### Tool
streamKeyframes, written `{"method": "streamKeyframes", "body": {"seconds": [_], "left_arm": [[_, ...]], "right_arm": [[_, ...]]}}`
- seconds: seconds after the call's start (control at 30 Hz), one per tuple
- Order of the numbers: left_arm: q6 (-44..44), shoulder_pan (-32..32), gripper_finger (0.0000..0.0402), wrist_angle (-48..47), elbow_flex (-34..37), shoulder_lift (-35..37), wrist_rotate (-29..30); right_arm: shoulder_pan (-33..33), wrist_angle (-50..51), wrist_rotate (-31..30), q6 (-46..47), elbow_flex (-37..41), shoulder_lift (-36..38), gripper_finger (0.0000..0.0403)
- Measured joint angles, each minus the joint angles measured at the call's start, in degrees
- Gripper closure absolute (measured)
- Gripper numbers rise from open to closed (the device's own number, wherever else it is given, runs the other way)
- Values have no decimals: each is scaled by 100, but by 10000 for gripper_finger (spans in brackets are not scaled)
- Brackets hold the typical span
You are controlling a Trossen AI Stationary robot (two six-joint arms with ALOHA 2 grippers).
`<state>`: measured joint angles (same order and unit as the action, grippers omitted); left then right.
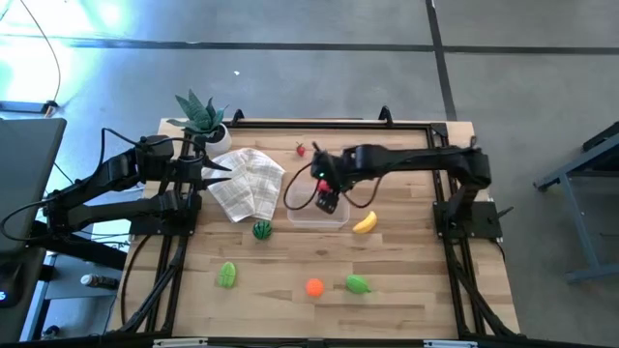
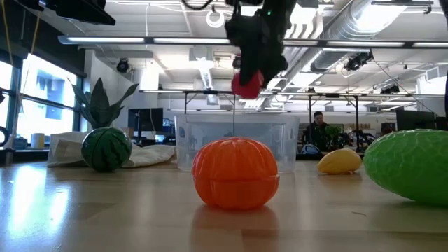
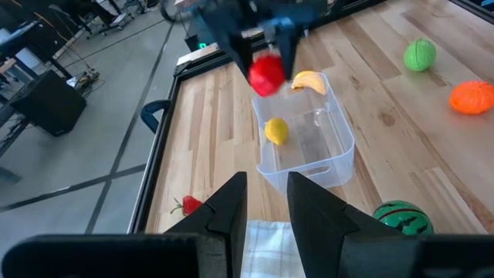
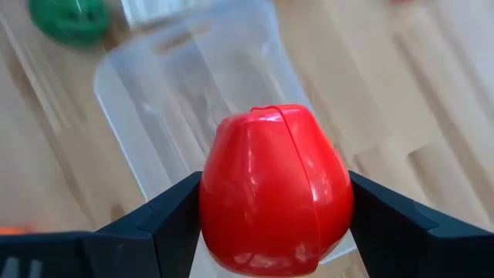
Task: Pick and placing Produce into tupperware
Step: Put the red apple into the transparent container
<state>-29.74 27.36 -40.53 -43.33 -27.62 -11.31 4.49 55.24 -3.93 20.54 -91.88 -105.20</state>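
The right gripper point(image 4: 274, 212) is clamped on a red toy fruit point(image 4: 274, 189), one dark finger on each flank, and it hangs over the tupperware point(image 1: 319, 215) near the middle of the high view. In the left wrist view the red fruit point(image 3: 266, 74) sits at upper centre, above the far end of the clear tub, which already holds a small yellow fruit point(image 3: 276, 130).

The red fruit looks like a hollow moulded plastic shell with a seam running top to bottom, so it is probably light and stiff, with a glossy skin that could slip. A hold across its widest part, as the fingers have it now, seems the safest; a grip nearer the narrow end might squeeze it out. It should survive a short drop without harm.

The tupperware seems thin-walled and light, so it may slide on the wooden table point(image 1: 406, 280) if bumped; releasing from above, clear of the rim, looks wise.

The left gripper point(image 3: 258, 205) waits at the left of the high view, over a white cloth point(image 1: 247, 182), fingers nearly together with a narrow gap and nothing between them. Exactly how high the red fruit hangs above the tub's rim is hard to judge.
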Motion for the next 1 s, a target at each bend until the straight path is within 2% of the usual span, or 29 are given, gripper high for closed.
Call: {"method": "streamKeyframes", "body": {"seconds": [0.33,0.7,1.0], "left_arm": [[0,1,316,0,1,0,0],[0,0,316,0,0,0,0],[0,0,316,0,1,1,0]], "right_arm": [[-30,237,112,-286,2,-822,141],[-300,241,121,-457,2,-1175,141],[-318,233,352,-586,2,-1452,141]]}}
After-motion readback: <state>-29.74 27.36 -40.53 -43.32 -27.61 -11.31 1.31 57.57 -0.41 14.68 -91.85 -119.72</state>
